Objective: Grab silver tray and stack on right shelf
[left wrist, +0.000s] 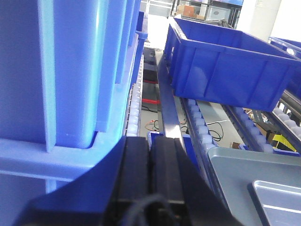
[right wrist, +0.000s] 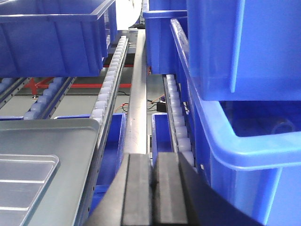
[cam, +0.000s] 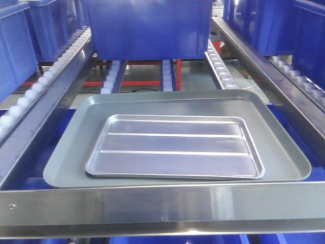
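Centrally in the front-facing view, the silver tray (cam: 175, 147) lies flat inside a larger dull grey tray (cam: 66, 165), its 2 long raised ridges running left to right across its base. The grey tray rests on the shelf (cam: 167, 206), just behind the broad shiny steel front bar, with rails of small white rollers (cam: 35, 91) running back on either side. Behind the trays a blue plastic bin (cam: 147, 28) sits on the same level, and more blue bins stand on the lanes to the left and right.

Neither arm shows in the front-facing view, and nothing touches the silver tray. From the left wrist camera, the left gripper (left wrist: 150, 174) appears at the bottom edge with its 2 black fingers (left wrist: 134, 174) pressed together, only a thin seam between them, holding nothing. It sits beside a tall blue bin (left wrist: 70, 70) that fills the left of that view, while a corner of the silver tray shows at the lower right, well apart from the fingers.

From the right wrist camera, the right gripper (right wrist: 154, 193) is likewise closed to a narrow slit between its black fingers (right wrist: 136, 193), empty. It points along a steel rail (right wrist: 138, 94) between 2 roller lanes, with stacked blue bins on its right and the grey tray, carrying the silver tray, at the lower left
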Controlling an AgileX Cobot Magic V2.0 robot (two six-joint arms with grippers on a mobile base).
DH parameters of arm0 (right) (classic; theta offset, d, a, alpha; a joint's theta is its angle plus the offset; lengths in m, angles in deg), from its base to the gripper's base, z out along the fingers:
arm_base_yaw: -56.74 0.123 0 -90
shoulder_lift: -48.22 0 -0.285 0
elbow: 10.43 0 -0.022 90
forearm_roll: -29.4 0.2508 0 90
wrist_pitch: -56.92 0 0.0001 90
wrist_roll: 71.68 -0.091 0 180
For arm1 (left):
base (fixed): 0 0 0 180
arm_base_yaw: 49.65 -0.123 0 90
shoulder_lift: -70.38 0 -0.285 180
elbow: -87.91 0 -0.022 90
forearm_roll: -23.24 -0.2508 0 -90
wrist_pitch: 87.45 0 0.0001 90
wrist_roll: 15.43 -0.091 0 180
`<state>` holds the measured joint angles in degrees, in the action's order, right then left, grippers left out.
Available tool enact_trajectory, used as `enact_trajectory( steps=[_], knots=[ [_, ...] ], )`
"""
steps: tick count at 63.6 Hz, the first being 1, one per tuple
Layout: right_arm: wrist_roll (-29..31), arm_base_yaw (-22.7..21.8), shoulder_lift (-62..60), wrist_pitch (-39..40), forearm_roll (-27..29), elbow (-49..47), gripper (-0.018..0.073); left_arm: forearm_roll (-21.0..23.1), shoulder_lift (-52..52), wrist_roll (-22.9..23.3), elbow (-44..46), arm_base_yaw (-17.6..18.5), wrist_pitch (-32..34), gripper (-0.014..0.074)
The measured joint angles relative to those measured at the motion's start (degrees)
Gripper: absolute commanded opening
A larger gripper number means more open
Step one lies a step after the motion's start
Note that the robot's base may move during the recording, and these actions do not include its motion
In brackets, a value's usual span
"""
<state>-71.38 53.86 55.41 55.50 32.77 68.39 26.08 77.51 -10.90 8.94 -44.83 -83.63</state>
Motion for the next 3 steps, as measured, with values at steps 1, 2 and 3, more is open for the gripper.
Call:
enact_trajectory(
  steps=[1, 2, 3],
  knots=[
    [0.0, 0.0, 0.0, 0.0, 0.0, 0.0, 0.0057, 0.0, 0.0, 0.0, 0.0, 0.0, 0.0, -0.0101],
    [0.0, 0.0, 0.0, 0.0, 0.0, 0.0, 0.0057, 0.0, 0.0, 0.0, 0.0, 0.0, 0.0, -0.01],
    [0.0, 0.0, 0.0, 0.0, 0.0, 0.0, 0.0057, 0.0, 0.0, 0.0, 0.0, 0.0, 0.0, -0.0101]
  ],
)
